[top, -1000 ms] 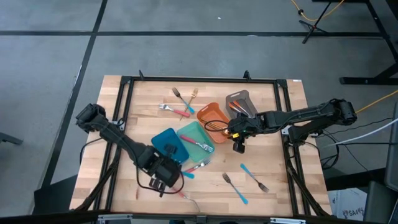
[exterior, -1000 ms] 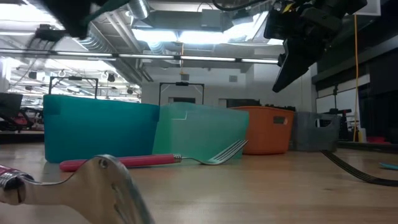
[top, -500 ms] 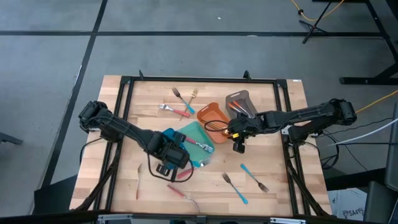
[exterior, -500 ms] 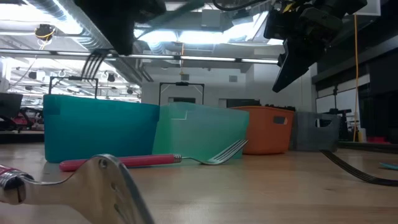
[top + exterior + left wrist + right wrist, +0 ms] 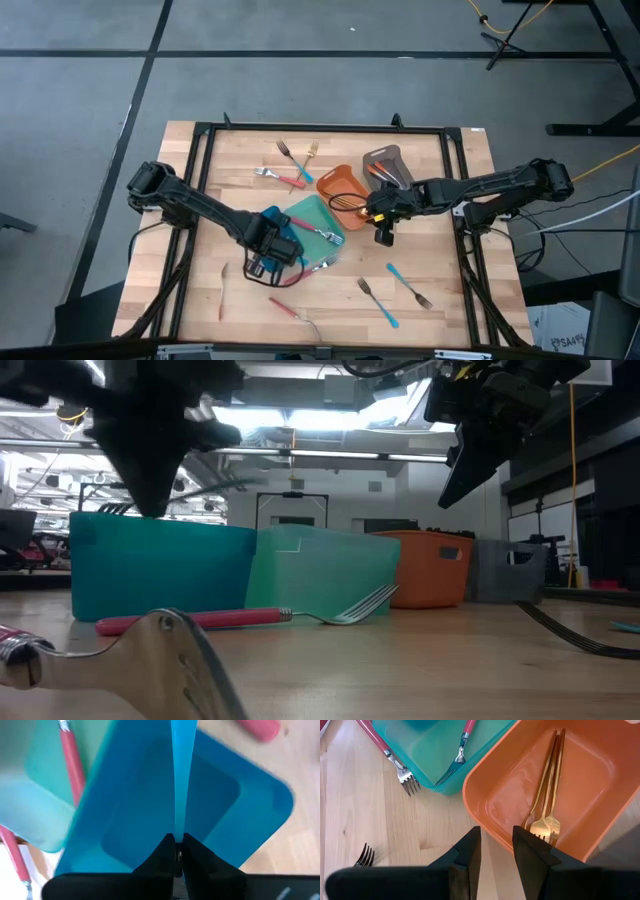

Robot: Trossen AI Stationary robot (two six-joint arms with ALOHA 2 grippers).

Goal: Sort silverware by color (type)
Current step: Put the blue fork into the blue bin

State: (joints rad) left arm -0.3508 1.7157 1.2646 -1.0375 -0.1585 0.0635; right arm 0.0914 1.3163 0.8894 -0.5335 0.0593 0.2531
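Note:
My left gripper (image 5: 262,255) hangs over the blue tray (image 5: 273,223), shut on a blue-handled fork (image 5: 179,780). In the low view its dark body (image 5: 150,450) sits just above the blue tray's rim (image 5: 160,530), with the fork's tines (image 5: 115,508) beside it. My right gripper (image 5: 383,235) is open and holds nothing, hovering by the near side of the orange tray (image 5: 545,780), where gold forks (image 5: 547,815) lie. A red-handled fork lies in the teal tray (image 5: 315,222). My left gripper pinches the blue handle (image 5: 178,827) between its two shut fingers (image 5: 160,852). The handle runs straight out ahead of the fingers, over the blue tray's floor. The fork is lifted clear of the table and the tray.
A grey tray (image 5: 385,162) sits at the far right. Loose forks lie near the far edge (image 5: 290,160). Blue utensils (image 5: 400,285) and a fork (image 5: 368,290) lie at the near right. Red-handled pieces (image 5: 285,308) and a pale one (image 5: 222,292) lie at the near left.
My left gripper has carried the blue-handled fork from the near-left part of the table toward the far edge, over the blue tray, and has come down toward the tray's rim. My right gripper has kept still.

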